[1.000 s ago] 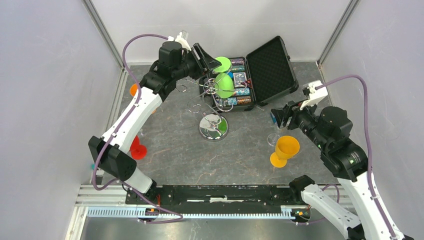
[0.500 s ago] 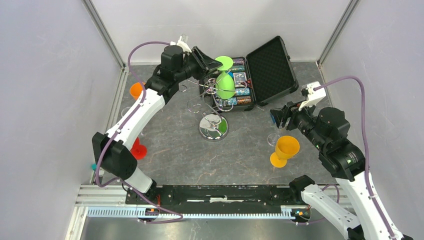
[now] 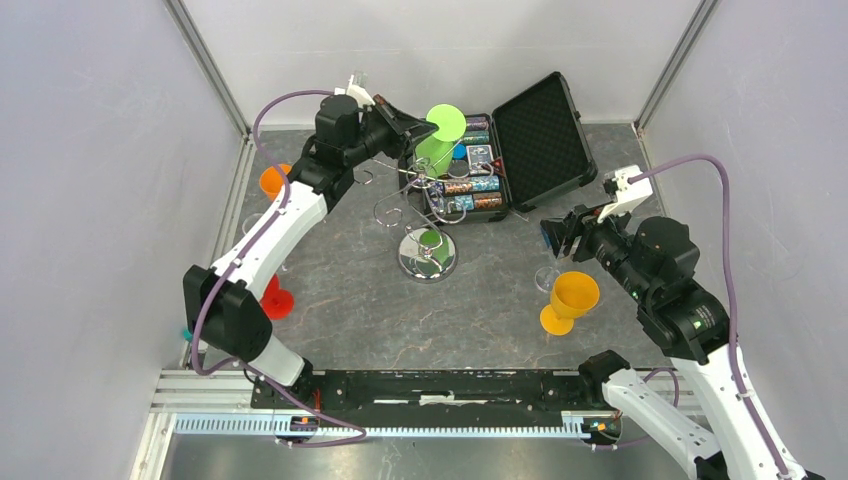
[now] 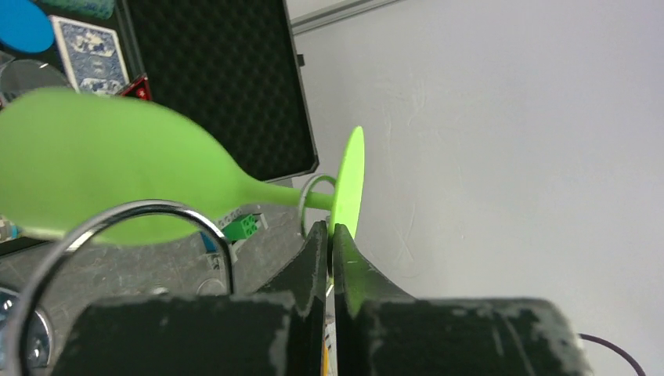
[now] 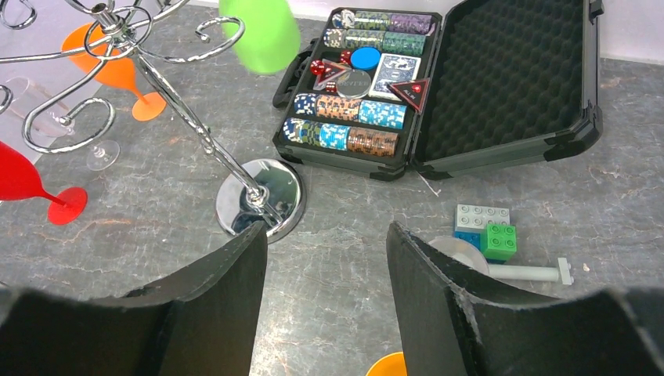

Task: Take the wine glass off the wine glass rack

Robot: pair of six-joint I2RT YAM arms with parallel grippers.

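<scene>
A green wine glass [image 3: 434, 152] hangs at the top of the wine glass rack [image 3: 428, 256], a chrome wire stand with a round mirrored base. My left gripper [image 3: 420, 127] is shut on the rim of the glass's flat green foot [image 4: 347, 184]. In the left wrist view the bowl [image 4: 117, 168] lies to the left, and a curled wire loop [image 4: 316, 205] rings the stem just before my left gripper [image 4: 330, 232]. My right gripper [image 3: 553, 232] hovers open over the table at the right, holding nothing. In its own view the right gripper [image 5: 325, 235] faces the rack's base [image 5: 260, 192].
An open black case [image 3: 540, 125] of poker chips and cards lies behind the rack. A yellow-orange glass [image 3: 572, 298] and a clear glass [image 3: 547, 276] stand below my right gripper. Red [image 3: 275, 298] and orange [image 3: 270, 180] glasses stand at the left. Toy bricks [image 5: 485, 227] lie near the case.
My left gripper has gone from open to shut on the green glass's foot. The glass's bowl has swung up and left, toward the gripper. The right arm has stayed still.
</scene>
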